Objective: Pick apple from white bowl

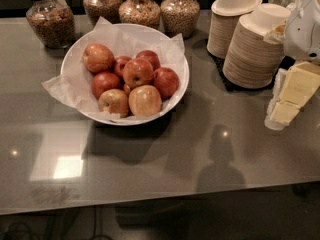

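A wide, round white bowl (125,121) lined with crinkled white paper sits on a glossy grey desk (165,169), heaped with apples so that any one can be reached from above. The target, a large orange-red apple with a yellowish blush (98,57), lies at the bowl's back-left edge against the paper, touching a darker red neighbour. The robot's pale, cream-coloured gripper (290,101) hangs well to the right of the bowl, beyond two stacks of beige paper bowls (252,49); it is fully open. It is still clear of the fruit, but already moving left toward the bowl. Glass jars of grains (139,6) line up just behind the bowl.
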`<move>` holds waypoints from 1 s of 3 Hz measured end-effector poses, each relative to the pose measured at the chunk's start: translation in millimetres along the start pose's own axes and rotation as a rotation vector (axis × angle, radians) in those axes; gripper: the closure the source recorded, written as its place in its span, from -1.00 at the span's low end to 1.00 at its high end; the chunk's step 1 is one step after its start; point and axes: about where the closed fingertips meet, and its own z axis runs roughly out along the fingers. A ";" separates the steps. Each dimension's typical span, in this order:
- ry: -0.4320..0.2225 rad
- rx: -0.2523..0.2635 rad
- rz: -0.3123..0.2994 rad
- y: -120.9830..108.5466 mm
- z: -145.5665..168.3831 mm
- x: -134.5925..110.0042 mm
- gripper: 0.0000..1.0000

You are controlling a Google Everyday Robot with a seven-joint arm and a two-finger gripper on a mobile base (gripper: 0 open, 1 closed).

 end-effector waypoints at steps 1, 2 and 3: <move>-0.022 -0.012 -0.036 -15.2 13.4 -25.8 -1.00; -0.023 -0.012 -0.036 -15.2 13.4 -25.9 -1.00; -0.102 -0.006 -0.054 -20.5 16.8 -51.8 -1.00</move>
